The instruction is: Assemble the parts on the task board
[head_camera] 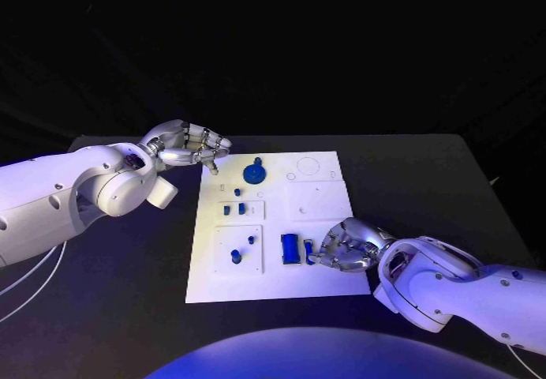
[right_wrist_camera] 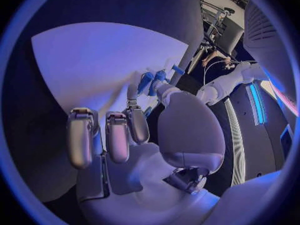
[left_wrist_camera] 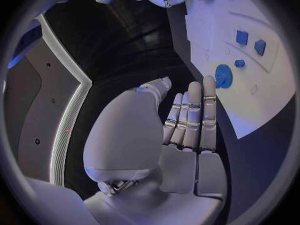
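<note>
Well, nearest the robot, its silver right hand (head_camera: pixel 347 246) sits at the near right edge of the flat white task board (head_camera: pixel 330 280), fingers curled in, empty, above and beside a slim blue bar-shaped part (head_camera: pixel 308 253); in the right wrist view that blue piece (right_wrist_camera: pixel 161 75) lies beyond the fingertips on the board's white surface (right_wrist_camera: pixel 94 60). Just beside it, further onto the board, lies a wider dark-blue rectangular block (head_camera: pixel 290 248). Further left of that, a small blue peg (head_camera: pixel 236 256) stands in a square recessed panel. Beyond, toward the middle of the board, two short blue pieces (head_camera: pixel 234 209) stand side by side in another shallow panel. Near the board's far edge rests a round blue disc with a knob (head_camera: pixel 255 171). Furthest off, the silver left hand (head_camera: pixel 188 146) hangs over the board's far left corner, fingers partly bent and close together with nothing in them (left_wrist_camera: pixel 190 117), apart from the disc (left_wrist_camera: pixel 223 76).
</note>
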Robot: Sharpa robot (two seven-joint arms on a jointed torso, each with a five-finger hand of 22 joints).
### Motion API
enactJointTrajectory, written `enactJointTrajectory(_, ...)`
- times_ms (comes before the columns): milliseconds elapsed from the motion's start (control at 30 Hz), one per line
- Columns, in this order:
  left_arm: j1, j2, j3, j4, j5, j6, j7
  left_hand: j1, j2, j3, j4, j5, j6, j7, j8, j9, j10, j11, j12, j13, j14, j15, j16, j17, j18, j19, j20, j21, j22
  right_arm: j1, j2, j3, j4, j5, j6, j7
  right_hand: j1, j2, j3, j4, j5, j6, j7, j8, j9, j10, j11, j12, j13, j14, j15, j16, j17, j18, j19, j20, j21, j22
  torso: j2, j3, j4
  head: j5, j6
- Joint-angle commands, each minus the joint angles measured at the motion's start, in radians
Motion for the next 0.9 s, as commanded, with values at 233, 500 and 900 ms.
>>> enactJointTrajectory(233,0.001,0.002,0.001,0.000,0.003,0.009,0.007,-0.011,0.002,0.008,-0.001,0.003,-0.006,0.035,0.003,-0.001,-0.005,0.000,0.004,-0.001,-0.008,0.001,0.000,0.001,0.013,0.001,0.004,-0.003,0.000,-0.001,-0.019,0.000,0.012,-0.015,0.069,0.044,0.011,-0.003,-0.009,0.000,-0.003,-0.003,0.002,-0.004,0.002,0.003,0.001,-0.001,0.091,0.085,0.002,0.000,0.182,-0.013,0.072,-0.001,0.000,0.231,-0.001,0.0003,-0.0006,-0.001,0.002)
enactJointTrajectory(500,0.000,0.002,0.001,0.000,0.003,0.008,0.010,-0.013,0.002,0.011,-0.001,0.003,-0.007,0.035,0.004,-0.001,-0.006,0.000,0.005,-0.001,-0.009,0.001,0.000,0.001,0.013,0.001,0.004,-0.003,0.000,-0.001,-0.015,0.000,0.002,-0.017,0.078,0.042,0.013,-0.003,-0.013,0.000,-0.003,-0.003,0.002,-0.004,0.002,0.003,0.001,0.000,0.092,0.085,0.002,0.000,0.182,-0.014,0.073,-0.001,0.001,0.231,0.000,-0.0012,0.0006,-0.002,0.002)
enactJointTrajectory(900,0.000,0.002,0.001,0.001,0.003,0.009,0.010,-0.013,0.002,0.011,-0.001,0.003,-0.007,0.035,0.004,-0.001,-0.006,0.000,0.005,-0.001,-0.009,0.001,0.000,0.001,0.013,0.001,0.004,-0.003,0.000,-0.002,0.024,0.000,-0.047,-0.028,0.056,0.016,0.024,0.011,-0.017,0.003,-0.001,-0.001,0.002,-0.004,0.002,0.004,0.001,0.002,0.094,0.085,0.002,0.001,0.183,-0.014,0.073,-0.001,0.002,0.232,0.001,-0.0009,0.0020,0.000,-0.001)
